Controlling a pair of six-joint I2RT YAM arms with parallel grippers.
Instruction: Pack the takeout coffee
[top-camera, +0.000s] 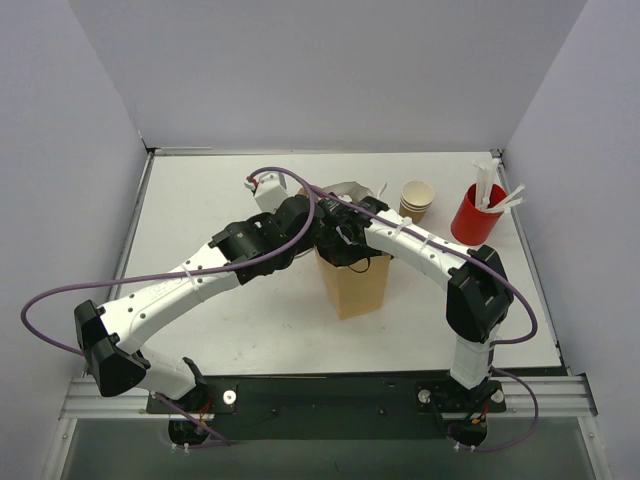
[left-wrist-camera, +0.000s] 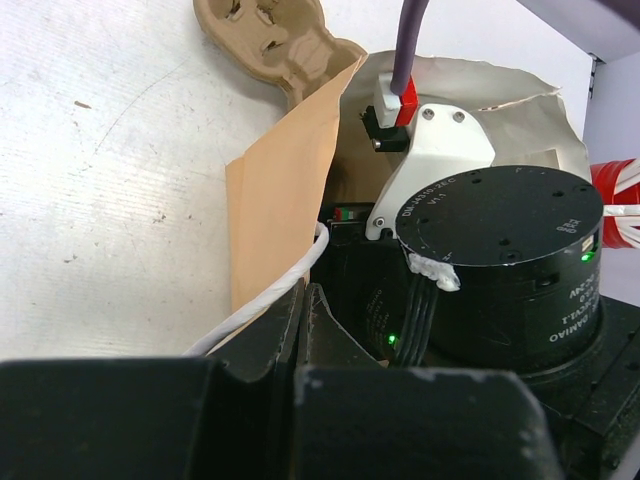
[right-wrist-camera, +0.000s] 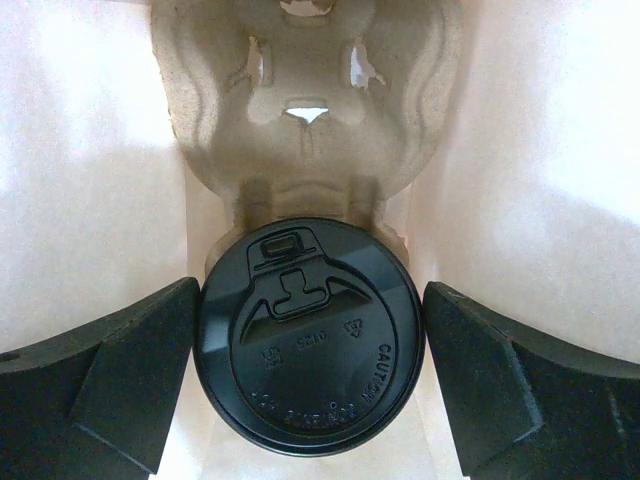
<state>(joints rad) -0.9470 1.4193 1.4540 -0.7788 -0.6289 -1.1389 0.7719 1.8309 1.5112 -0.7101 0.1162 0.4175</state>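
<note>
The takeout coffee (right-wrist-camera: 308, 345) sits down inside the tall brown paper bag (top-camera: 352, 288) in the middle of the white table (top-camera: 220, 200). From above I see only its round black plastic lid (right-wrist-camera: 300, 290). Just past it is a bumpy grey-brown cardboard cup tray (right-wrist-camera: 300, 90). My right gripper (right-wrist-camera: 310, 300) reaches into the bag with its fingers (right-wrist-camera: 120, 370) spread wide, one pressed on each side of the lid, gripping it. My left gripper (left-wrist-camera: 305, 305) is squeezed tight at the bag's left top edge, by the white string handle (left-wrist-camera: 270, 290). I cannot tell if it pinches the paper. At the far right stand a stack of tan paper cups (top-camera: 417, 198) and a red cup of white sticks (top-camera: 477, 213).
</note>
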